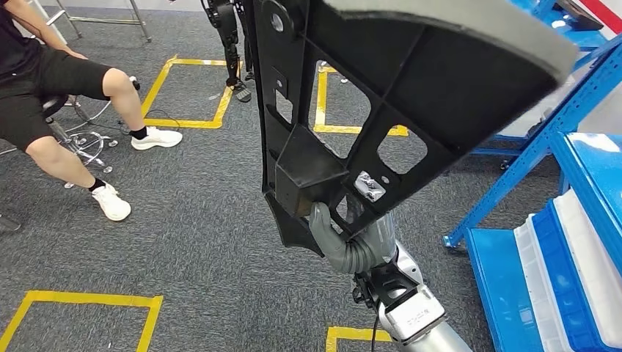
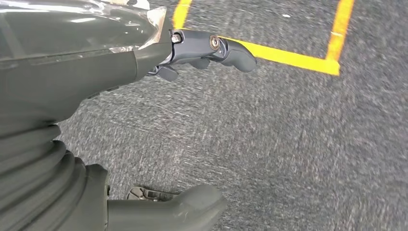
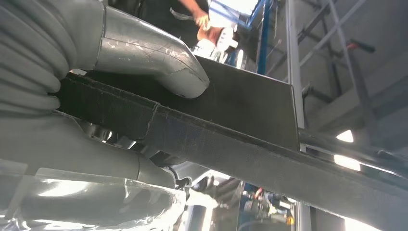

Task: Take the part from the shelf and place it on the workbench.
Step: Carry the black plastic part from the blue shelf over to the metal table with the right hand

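Head view: the part (image 1: 411, 95), a big black ribbed panel, is off the shelf and carried in the air, its lower edge gripped by the right hand (image 1: 345, 238), thumb pressed on one face and fingers behind. The left hand (image 2: 202, 50) hangs over the carpet holding nothing, fingers apart. By my reading the pick is done; carrying and setting down on the workbench remain. Under the part lies grey carpet (image 1: 198, 242) with yellow tape squares (image 1: 187, 92). Right of the part stand blue racks (image 1: 539, 143); left of it sits a person (image 1: 51, 95).

grey carpet floor (image 1: 205, 242) bears yellow tape squares (image 1: 187, 92).
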